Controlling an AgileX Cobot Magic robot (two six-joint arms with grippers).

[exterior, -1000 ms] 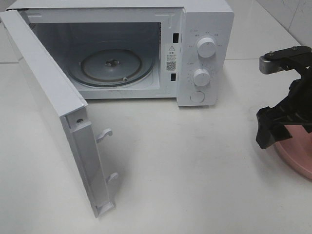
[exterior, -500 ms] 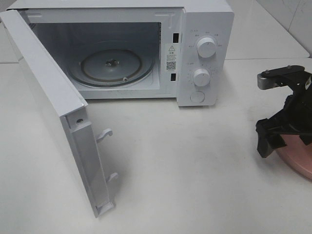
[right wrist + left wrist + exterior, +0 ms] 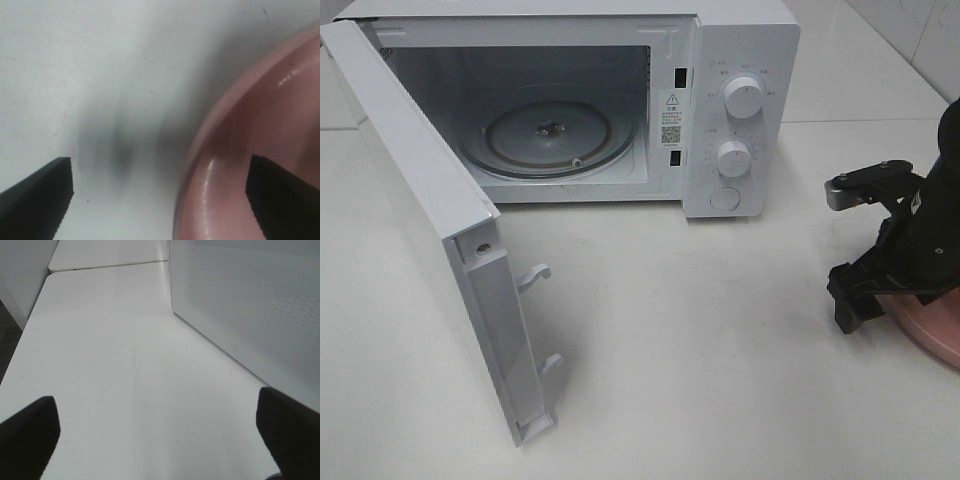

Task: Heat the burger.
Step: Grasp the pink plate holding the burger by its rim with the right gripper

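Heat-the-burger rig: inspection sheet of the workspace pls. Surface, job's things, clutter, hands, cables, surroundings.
Surface: white table, no spills seen.
Job's things: burger not in view. The microwave has its door swung wide open and its glass turntable is empty. The pink plate sits at the table's right edge, partly hidden by the arm.
Clutter: nothing seen.
Hands: right hand open, astride the plate's rim, contact unclear. Left hand open, over the table beside the door's outer face.
Cables: nothing seen.
Surroundings: second white tabletop butts on behind.
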